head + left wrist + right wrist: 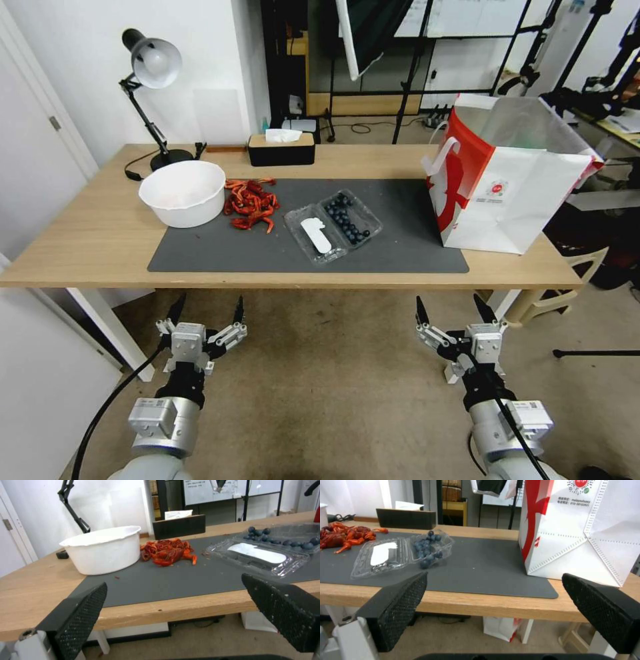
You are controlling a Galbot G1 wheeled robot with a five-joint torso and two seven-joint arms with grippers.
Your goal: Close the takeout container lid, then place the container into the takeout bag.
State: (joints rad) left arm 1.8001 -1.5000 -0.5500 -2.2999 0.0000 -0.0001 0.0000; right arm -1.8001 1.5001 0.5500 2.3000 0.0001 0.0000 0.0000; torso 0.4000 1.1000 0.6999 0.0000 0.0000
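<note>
The takeout container (pixel 351 217) lies open flat on the grey mat (pixel 220 250) at mid table, blueberries in its right half. Its lid (pixel 314 235), the clear half with the white sticker, lies beside it to the left. The wrist views show the container (pixel 283 537) (pixel 430 546) and the lid (pixel 258 555) (pixel 380 555) too. The takeout bag (pixel 513 187) (pixel 583 530) stands upright and open at the mat's right end. My left gripper (pixel 207 311) (pixel 173 610) and right gripper (pixel 452 311) (pixel 493 610) are held open in front of the table's front edge, holding nothing.
A big white bowl (pixel 183 193) (pixel 103 548) stands at the mat's left end, with a heap of red crayfish (pixel 251 203) (pixel 168 551) beside it. Behind are a black tissue box (pixel 281 149) and a desk lamp (pixel 151 73). A beige chair (pixel 567 280) stands right of the table.
</note>
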